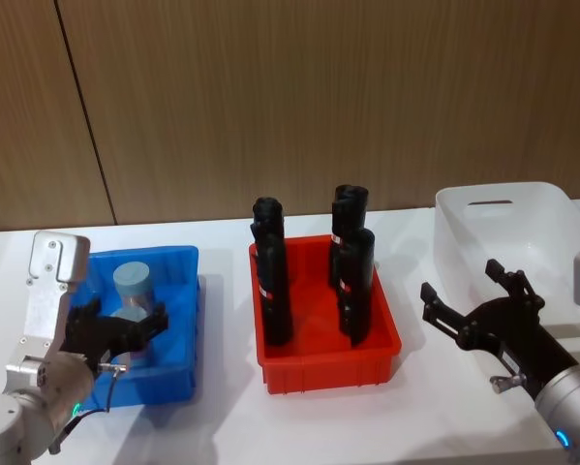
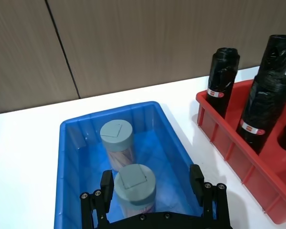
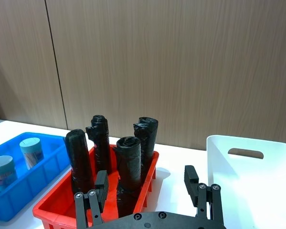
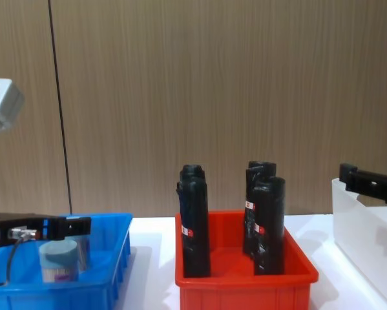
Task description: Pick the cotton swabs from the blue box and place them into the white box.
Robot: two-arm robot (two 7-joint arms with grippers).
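Two cotton swabs jars stand upright in the blue box [image 1: 178, 320]: a far one [image 2: 116, 139] and a near one [image 2: 134, 187]. My left gripper [image 2: 151, 183] is open and lowered over the box, its fingers on either side of the near jar with gaps on both sides. In the head view the left gripper [image 1: 118, 329] covers the near jar, and the far jar [image 1: 133, 284] shows behind it. The white box [image 1: 551, 208] sits at the far right. Just in front of its left wall hangs my right gripper [image 1: 471, 291], open and holding nothing.
A red bin [image 1: 328, 354] with several tall black wrapped cylinders [image 1: 273, 281] stands between the blue box and the white box. A wooden wall runs close behind the white table [image 1: 222, 417]. Bare tabletop lies in front of the bins.
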